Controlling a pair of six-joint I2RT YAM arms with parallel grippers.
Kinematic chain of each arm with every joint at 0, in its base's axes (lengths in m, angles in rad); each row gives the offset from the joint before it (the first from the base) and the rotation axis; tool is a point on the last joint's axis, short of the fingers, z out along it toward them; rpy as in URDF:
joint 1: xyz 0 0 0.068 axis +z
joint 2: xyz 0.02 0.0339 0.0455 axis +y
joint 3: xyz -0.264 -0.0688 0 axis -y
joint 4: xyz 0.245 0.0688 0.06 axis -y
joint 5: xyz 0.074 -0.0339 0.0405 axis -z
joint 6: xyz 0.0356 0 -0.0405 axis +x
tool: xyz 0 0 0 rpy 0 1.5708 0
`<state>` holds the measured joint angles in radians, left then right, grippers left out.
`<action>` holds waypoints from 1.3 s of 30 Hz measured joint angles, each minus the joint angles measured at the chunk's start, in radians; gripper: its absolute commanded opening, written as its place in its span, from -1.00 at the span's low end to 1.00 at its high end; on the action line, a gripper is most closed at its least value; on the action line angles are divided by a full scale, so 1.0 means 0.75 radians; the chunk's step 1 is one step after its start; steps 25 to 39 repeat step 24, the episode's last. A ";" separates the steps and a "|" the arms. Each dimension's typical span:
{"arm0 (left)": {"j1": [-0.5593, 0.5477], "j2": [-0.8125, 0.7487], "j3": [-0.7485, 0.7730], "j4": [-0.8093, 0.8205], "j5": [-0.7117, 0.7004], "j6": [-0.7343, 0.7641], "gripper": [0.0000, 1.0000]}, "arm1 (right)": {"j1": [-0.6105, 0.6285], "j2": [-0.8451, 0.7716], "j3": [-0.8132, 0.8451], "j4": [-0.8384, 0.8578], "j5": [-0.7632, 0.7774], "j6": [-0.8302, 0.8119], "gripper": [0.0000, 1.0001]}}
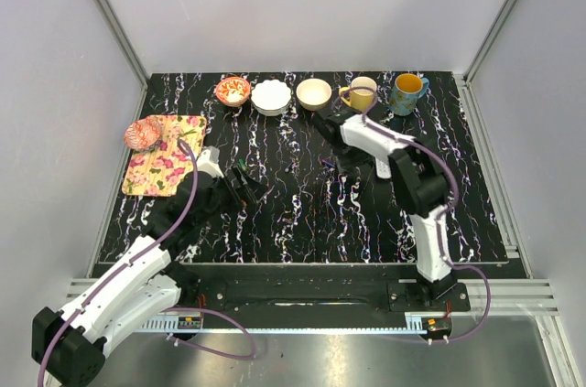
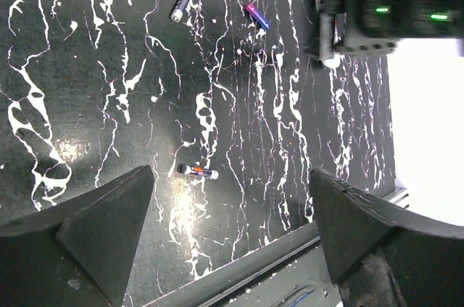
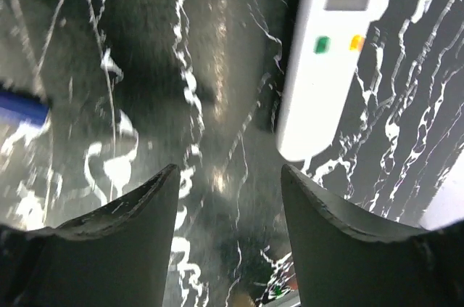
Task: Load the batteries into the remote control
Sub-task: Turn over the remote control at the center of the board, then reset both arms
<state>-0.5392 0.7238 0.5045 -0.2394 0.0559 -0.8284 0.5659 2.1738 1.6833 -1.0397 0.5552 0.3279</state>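
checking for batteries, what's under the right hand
Only bare table shows between the open fingers of the right hand. The remote control lies beside them, buttons up; its underside is hidden.

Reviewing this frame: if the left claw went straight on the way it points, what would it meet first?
Probably the table near the purple-and-blue battery, well beyond the open left claw. Depth is unclear, so it might touch the right hand instead.
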 measured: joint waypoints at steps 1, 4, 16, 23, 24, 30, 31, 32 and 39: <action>0.000 0.001 0.000 -0.005 -0.005 0.002 0.95 | 0.003 -0.061 -0.038 0.027 -0.026 0.012 0.31; 0.000 0.018 0.011 -0.041 -0.034 0.011 0.98 | 0.005 -0.340 -0.166 0.099 -0.084 0.039 0.33; 0.083 0.253 0.223 -0.249 -0.155 0.079 0.98 | 0.005 -1.705 -1.157 0.656 -0.287 0.109 0.68; 0.131 0.271 0.292 -0.284 -0.291 0.158 0.98 | 0.005 -1.825 -1.327 0.711 -0.335 0.194 0.73; 0.143 0.272 0.304 -0.289 -0.311 0.168 0.98 | 0.005 -1.832 -1.331 0.727 -0.335 0.201 0.72; 0.143 0.272 0.304 -0.289 -0.311 0.168 0.98 | 0.005 -1.832 -1.331 0.727 -0.335 0.201 0.72; 0.143 0.272 0.304 -0.289 -0.311 0.168 0.98 | 0.005 -1.832 -1.331 0.727 -0.335 0.201 0.72; 0.143 0.272 0.304 -0.289 -0.311 0.168 0.98 | 0.005 -1.832 -1.331 0.727 -0.335 0.201 0.72; 0.143 0.272 0.304 -0.289 -0.311 0.168 0.98 | 0.005 -1.832 -1.331 0.727 -0.335 0.201 0.72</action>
